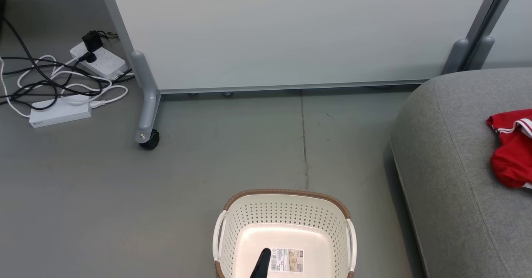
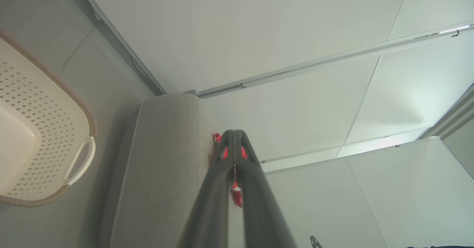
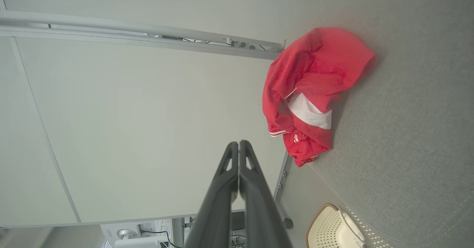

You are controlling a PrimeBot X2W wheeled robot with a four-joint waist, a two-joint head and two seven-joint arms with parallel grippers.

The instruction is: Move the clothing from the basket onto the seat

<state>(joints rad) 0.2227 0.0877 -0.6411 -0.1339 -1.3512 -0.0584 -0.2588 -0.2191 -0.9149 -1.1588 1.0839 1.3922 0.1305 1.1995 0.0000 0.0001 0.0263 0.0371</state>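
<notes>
Both the left tool (image 2: 234, 133) and right tool (image 3: 239, 144) are clenched. The basket (image 1: 286, 211) at 6 o'clock looks empty; the clothing (image 1: 513, 153) lies on the seat (image 1: 449, 166) at 3 o'clock. A passing arm could drag it off the rounded edge.

1. The left gripper (image 2: 234, 134) has its two dark fingers pressed together.
2. Scraps of red clothing (image 2: 237, 198) show just behind the fingers, against the grey seat (image 2: 166, 166).
3. The basket (image 2: 44, 136) sits well off to the gripper's left.
</notes>
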